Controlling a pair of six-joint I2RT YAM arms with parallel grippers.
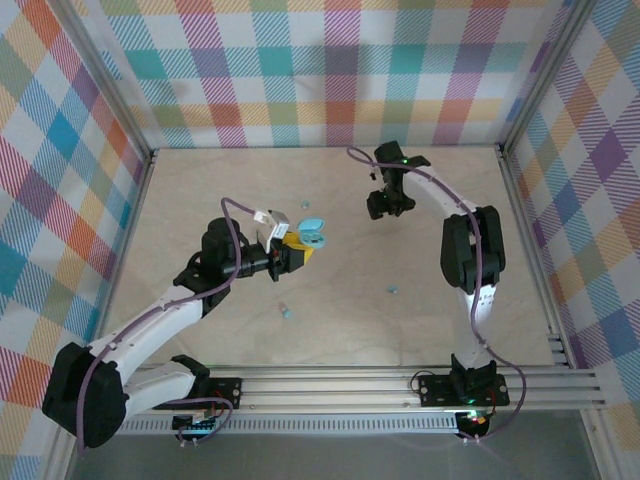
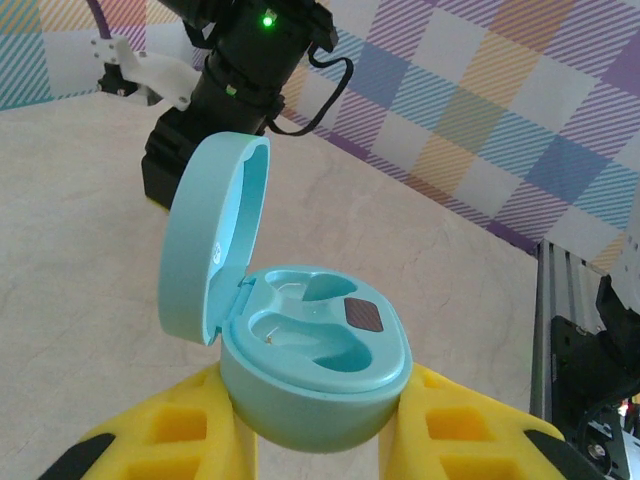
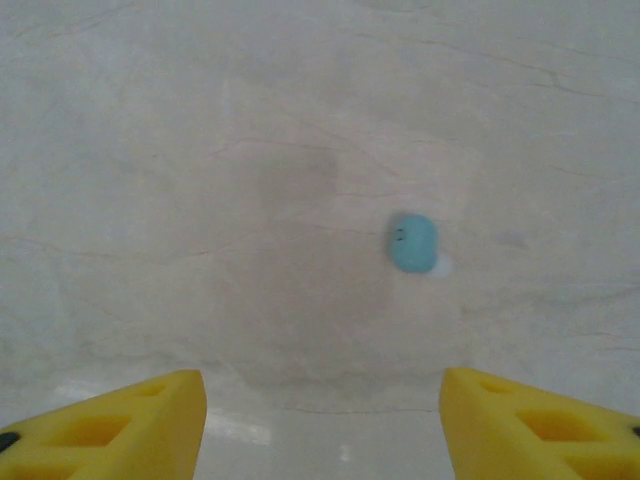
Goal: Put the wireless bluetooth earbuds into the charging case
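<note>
Left gripper [image 2: 318, 425] clamped the open charging case [image 2: 318, 352]; right gripper [image 3: 322, 425], jaws apart, hung over 1 earbud [image 3: 412, 243], probably light, slick, best pinched across its narrow sides.

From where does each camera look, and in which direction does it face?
Top: above and behind, looking down at the table; left arm and right arm show.
Left wrist: faces the right arm across the case held by the left gripper.
Right wrist: looks down past the open right gripper at an earbud.
Shared: top and left wrist both show the case.
</note>
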